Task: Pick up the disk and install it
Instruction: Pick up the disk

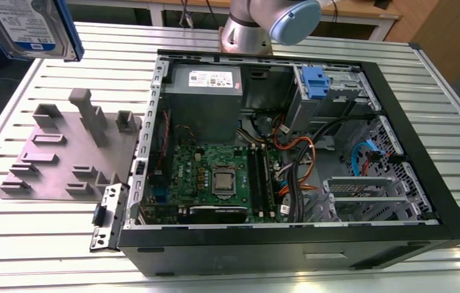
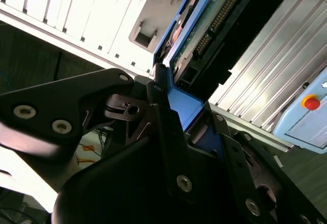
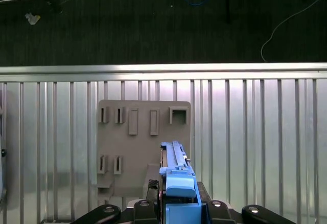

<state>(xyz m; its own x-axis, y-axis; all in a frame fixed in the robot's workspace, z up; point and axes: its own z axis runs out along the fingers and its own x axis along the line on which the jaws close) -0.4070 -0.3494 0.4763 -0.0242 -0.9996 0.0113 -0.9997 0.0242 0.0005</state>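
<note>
The disk (image 1: 26, 27), silver with a blue-and-white label and blue carrier rails, hangs in the air at the upper left of the exterior view, above the table's far left corner. In the first wrist view the disk (image 3: 176, 175) is seen edge-on over the grey fixture plate (image 3: 143, 137). My gripper (image 3: 178, 206) is shut on its blue rail. In the second wrist view the black fingers (image 2: 163, 127) clamp the disk (image 2: 204, 24) at its blue edge.
An open computer case (image 1: 425, 183) lies on the slatted metal table (image 1: 18, 256). Inside are a motherboard (image 1: 213, 177), a grey power-supply box (image 1: 205, 85) and a drive bay with a blue latch (image 1: 315, 82). The grey fixture plate (image 1: 58, 159) lies to the case's left in the exterior view.
</note>
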